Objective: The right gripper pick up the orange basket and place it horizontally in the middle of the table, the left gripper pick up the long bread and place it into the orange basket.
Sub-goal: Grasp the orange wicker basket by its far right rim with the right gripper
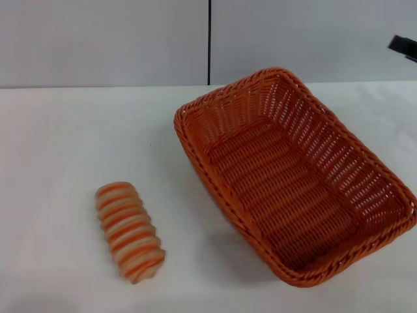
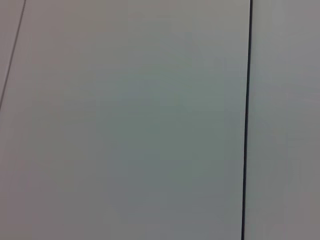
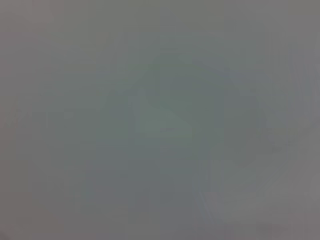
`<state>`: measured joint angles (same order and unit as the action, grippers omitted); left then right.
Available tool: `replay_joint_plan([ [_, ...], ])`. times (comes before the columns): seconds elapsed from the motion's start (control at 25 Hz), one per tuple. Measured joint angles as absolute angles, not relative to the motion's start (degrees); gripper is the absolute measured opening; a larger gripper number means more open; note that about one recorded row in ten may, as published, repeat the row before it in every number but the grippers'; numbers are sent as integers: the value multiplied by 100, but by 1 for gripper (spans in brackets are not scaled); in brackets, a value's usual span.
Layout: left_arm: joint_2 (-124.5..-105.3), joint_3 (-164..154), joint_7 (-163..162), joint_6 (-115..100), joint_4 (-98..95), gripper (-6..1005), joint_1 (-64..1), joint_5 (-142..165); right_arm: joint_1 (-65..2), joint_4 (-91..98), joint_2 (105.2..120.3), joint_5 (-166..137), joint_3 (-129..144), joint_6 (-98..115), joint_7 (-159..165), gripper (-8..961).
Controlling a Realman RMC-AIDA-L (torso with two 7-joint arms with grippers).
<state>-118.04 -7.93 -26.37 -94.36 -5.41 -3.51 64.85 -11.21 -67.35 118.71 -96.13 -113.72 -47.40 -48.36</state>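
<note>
The orange basket (image 1: pixel 294 176) stands empty on the right half of the white table (image 1: pixel 58 143), its long side running diagonally from the far middle to the near right. The long bread (image 1: pixel 129 231), striped orange-brown and cream, lies on the table at the front left, well apart from the basket. At the right edge of the head view, above and behind the basket, only a small black tip of my right gripper (image 1: pixel 404 46) shows. My left gripper is out of view. Neither wrist view shows the basket or the bread.
A grey wall with a black vertical seam (image 1: pixel 209 42) rises behind the table. The same kind of seam (image 2: pixel 246 120) crosses the left wrist view. The right wrist view holds only a plain grey surface.
</note>
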Motion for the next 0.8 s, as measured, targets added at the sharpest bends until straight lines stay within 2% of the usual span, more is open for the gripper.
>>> replay_joint_plan([
  [0.2, -11804, -782, -2668, -9379, -616, 831, -393, 6478, -1572, -7887, 11824, -12057, -11424, -5983, -2720, 531],
  [0.32, -11804, -782, -2658, -9372, -616, 831, -401, 6485, -2092, -8007, 11685, -12658, -11695, -7151, -2182, 530],
  [0.36, -11803, -782, -2664, -9371, -615, 830, -402, 6485, -2523, -7850, 11547, -12920, -11912, -7919, -1905, 530],
  [0.56, -11804, -782, -2688, -9367, -610, 829, -384, 6478, -3100, -7544, 11428, -13573, -12049, -8736, -1525, 527],
  [0.8, -11804, -782, -2689, -9360, -603, 828, -412, 6477, -3524, -6901, 11379, -13915, -12075, -8924, -1492, 524],
])
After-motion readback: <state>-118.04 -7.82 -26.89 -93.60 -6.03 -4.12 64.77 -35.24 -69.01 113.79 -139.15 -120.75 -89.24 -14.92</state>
